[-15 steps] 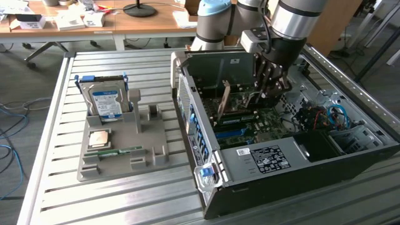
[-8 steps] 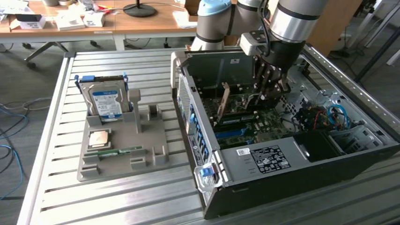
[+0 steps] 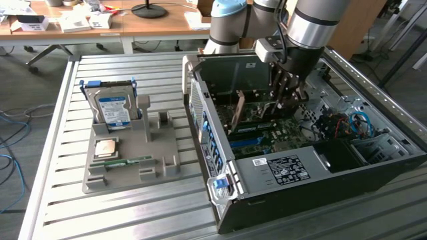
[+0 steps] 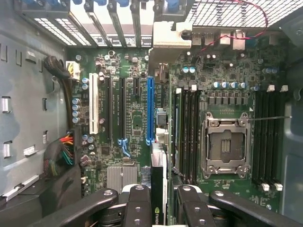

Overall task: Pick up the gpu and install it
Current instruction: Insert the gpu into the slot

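Note:
My gripper (image 3: 288, 97) reaches down into the open computer case (image 3: 287, 197), over the motherboard. In the wrist view its two black fingers (image 4: 137, 203) are shut on the gpu (image 4: 158, 187), a thin dark card seen edge-on with a green logo on its end. The card stands on edge in line with the long blue slot (image 4: 150, 111) and just beside it. A pale metal bracket (image 4: 165, 40) sits at the card's far end, against the case's rear slot openings. I cannot tell whether the card touches the slot.
A grey tray (image 3: 157, 172) at the exterior view's left holds a blue-labelled hard drive (image 3: 113, 110), a processor chip (image 3: 107, 148) and a green memory stick (image 3: 123, 162). The empty processor socket (image 4: 226, 144) and memory slots (image 4: 267, 137) lie beside the card. Cables (image 3: 353, 122) fill the case's right side.

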